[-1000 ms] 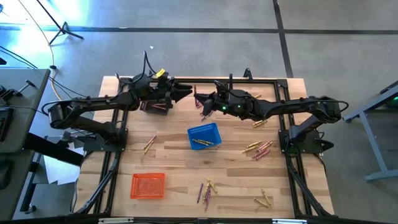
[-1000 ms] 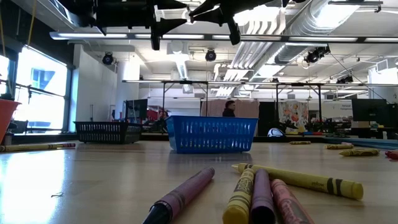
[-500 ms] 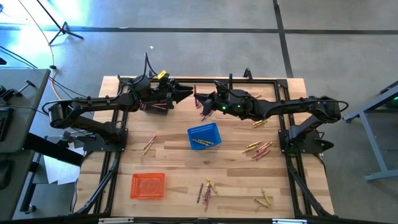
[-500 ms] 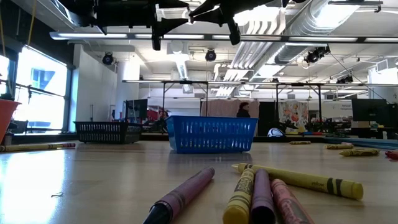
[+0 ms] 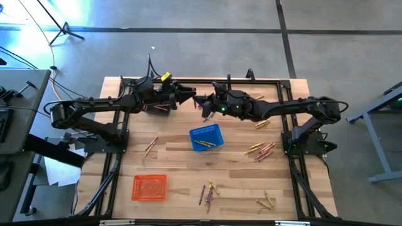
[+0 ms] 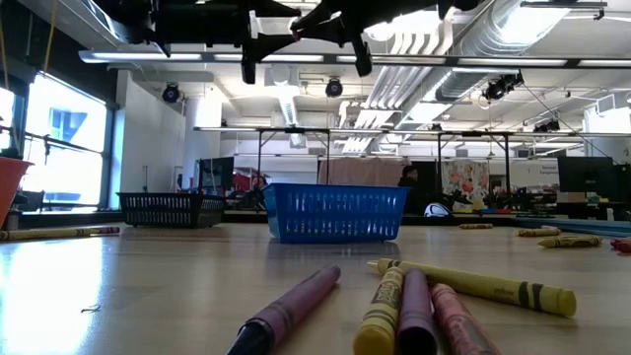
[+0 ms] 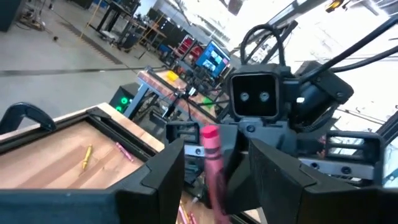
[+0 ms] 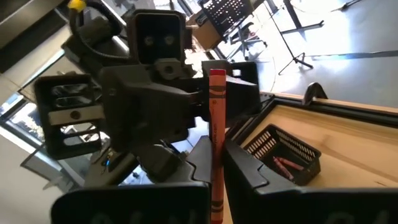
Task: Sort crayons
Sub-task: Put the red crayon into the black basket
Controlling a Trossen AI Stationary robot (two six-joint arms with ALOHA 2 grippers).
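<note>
My right gripper (image 5: 202, 103) is shut on a red crayon (image 8: 216, 124), high above the table's far middle. My left gripper (image 5: 191, 96) faces it from the table's left and is open. Its two fingers (image 7: 168, 171) stand on either side of the crayon's free end (image 7: 211, 155) with gaps, touching nothing. Both grippers show at the top of the low view, the left one (image 6: 248, 35) beside the right one (image 6: 350, 30). More yellow, red and purple crayons (image 5: 260, 150) lie on the table. My right gripper pinches the red crayon between its two fingers (image 8: 245, 168). The fingers are level and point toward the table's left. The crayon slants across them, sticks up above their tips, and is clear of the table.
A black basket (image 5: 156, 107) with red crayons sits under the left arm, a blue basket (image 5: 206, 137) at the middle, an orange basket (image 5: 149, 186) at near left. Crayon clusters lie near the front (image 5: 208, 191) and near right (image 5: 267, 202); one lies at the left (image 5: 151, 145).
My right gripper has gone a little toward the table's left with the crayon, and my left gripper a little toward the right, so the two now stand closer together. The crayon stays clear of the table.
</note>
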